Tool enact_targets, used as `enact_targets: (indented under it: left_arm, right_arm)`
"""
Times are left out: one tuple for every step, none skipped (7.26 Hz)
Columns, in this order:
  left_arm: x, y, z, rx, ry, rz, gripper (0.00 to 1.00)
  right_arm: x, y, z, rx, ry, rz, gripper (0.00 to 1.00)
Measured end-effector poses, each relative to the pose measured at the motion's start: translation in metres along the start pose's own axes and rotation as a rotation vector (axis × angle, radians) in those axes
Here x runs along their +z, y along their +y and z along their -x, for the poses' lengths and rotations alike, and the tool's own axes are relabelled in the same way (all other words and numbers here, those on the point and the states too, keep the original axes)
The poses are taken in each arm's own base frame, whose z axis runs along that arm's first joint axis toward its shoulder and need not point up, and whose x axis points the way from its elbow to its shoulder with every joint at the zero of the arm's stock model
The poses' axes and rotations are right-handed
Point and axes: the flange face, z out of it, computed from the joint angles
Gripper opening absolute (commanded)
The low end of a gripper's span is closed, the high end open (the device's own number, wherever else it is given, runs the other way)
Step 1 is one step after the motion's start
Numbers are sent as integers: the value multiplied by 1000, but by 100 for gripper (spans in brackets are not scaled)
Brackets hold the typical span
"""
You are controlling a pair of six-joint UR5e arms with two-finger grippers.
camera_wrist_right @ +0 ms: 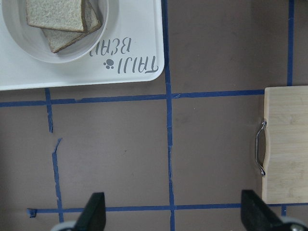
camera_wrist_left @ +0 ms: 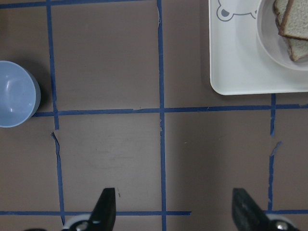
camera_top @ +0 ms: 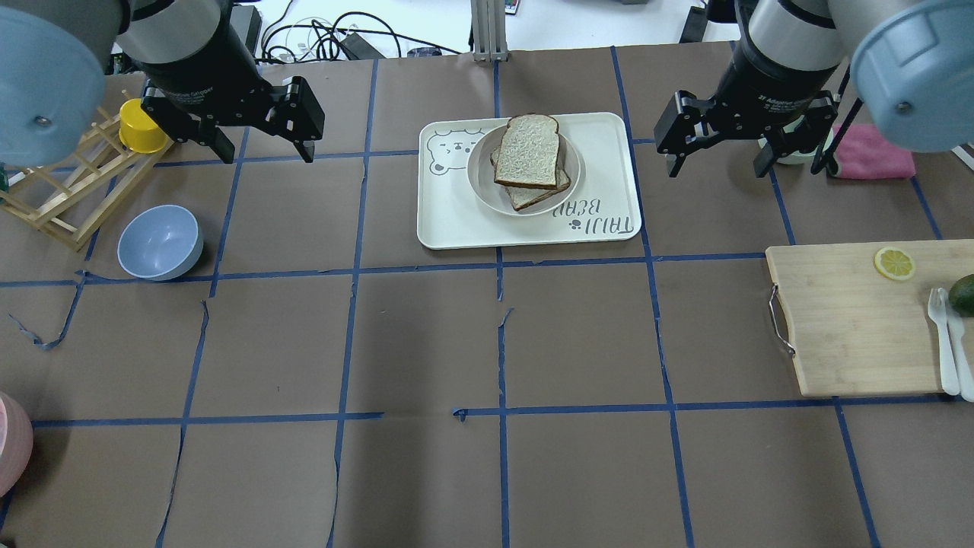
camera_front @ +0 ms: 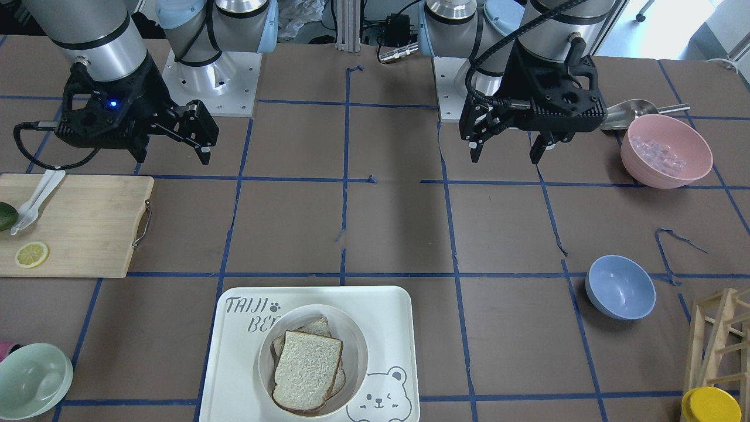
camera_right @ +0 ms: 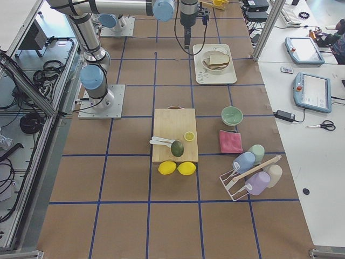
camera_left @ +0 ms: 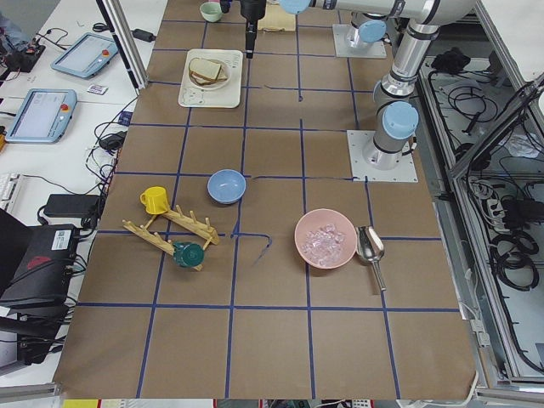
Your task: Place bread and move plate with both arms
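Note:
The bread [camera_top: 527,151], a pale speckled slice with a brown crust, lies on top of a second slice [camera_top: 536,198] in the round cream plate [camera_top: 479,173]. The plate stands on the bear-print tray [camera_top: 449,221]. The bread [camera_front: 307,369] and plate [camera_front: 358,346] also show in the front view. My left gripper [camera_top: 268,156] hangs open and empty above the table, left of the tray. My right gripper [camera_top: 715,169] hangs open and empty, right of the tray. The left wrist view shows open fingertips [camera_wrist_left: 106,207] and the plate's edge [camera_wrist_left: 269,41]. The right wrist view shows the bread [camera_wrist_right: 55,12].
A blue bowl [camera_top: 160,242] and a wooden rack [camera_top: 61,198] with a yellow cup [camera_top: 141,125] stand at the left. A cutting board [camera_top: 852,320] with a lemon slice, cutlery and an avocado lies at the right. A pink bowl [camera_front: 666,150] and a green bowl [camera_front: 32,381] stand at the table's sides.

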Motion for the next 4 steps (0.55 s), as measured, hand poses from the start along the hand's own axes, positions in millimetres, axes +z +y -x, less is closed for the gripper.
enact_targets:
  left_arm:
    - [1,-5,-1,-1,12,-30,100]
    - [2,-7,-2,-1,16,-41,100]
    - [3,-7,-2,-2,17,-43,100]
    - [4,-6,-2,-1,18,-42,100]
  right_arm:
    - [-1,0,0,1,1,-1,100]
    - [-2,1,0,2,1,-3,100]
    - [-3,1,-1,2,1,-6,100]
    - [-3,1,-1,2,1,-6,100]
